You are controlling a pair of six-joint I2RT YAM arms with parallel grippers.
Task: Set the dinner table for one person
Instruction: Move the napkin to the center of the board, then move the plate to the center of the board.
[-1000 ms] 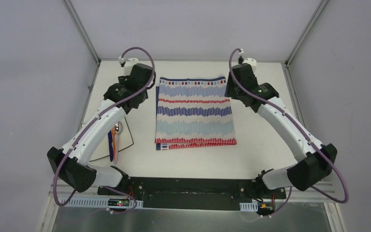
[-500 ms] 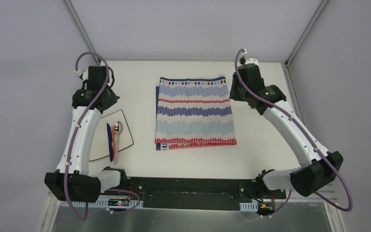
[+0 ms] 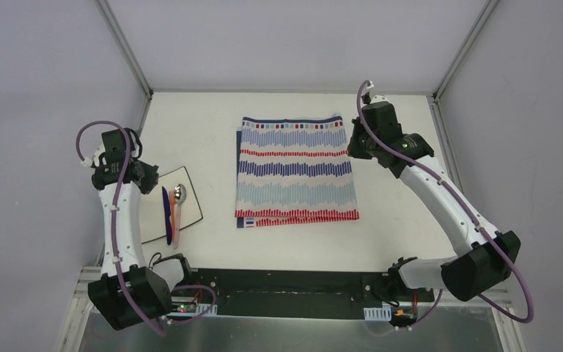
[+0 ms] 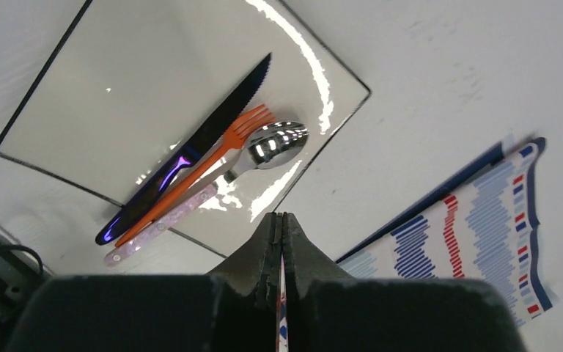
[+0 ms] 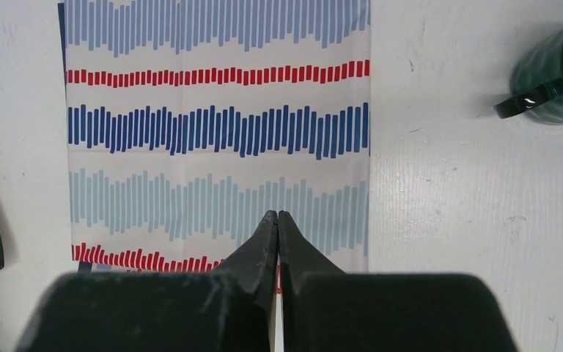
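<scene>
Matte white and rigid, the table (image 3: pixel 212 147) fills the middle of the top view. It looks fixed, so there is nothing to grip, only a hard, probably slick surface for sliding things. A soft cloth (image 3: pixel 297 172) lies at its centre. The glossy plate (image 4: pixel 139 88) with cutlery (image 4: pixel 212 158) sits lower left and is likely best taken by its rim. The left gripper (image 4: pixel 279 227) and right gripper (image 5: pixel 277 224) are pressed together, empty.

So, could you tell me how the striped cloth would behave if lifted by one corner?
Probably floppy: the striped cloth lies flat with creases, so it should drape. A lower layer peeks out at its left edge, so layers may separate.
</scene>
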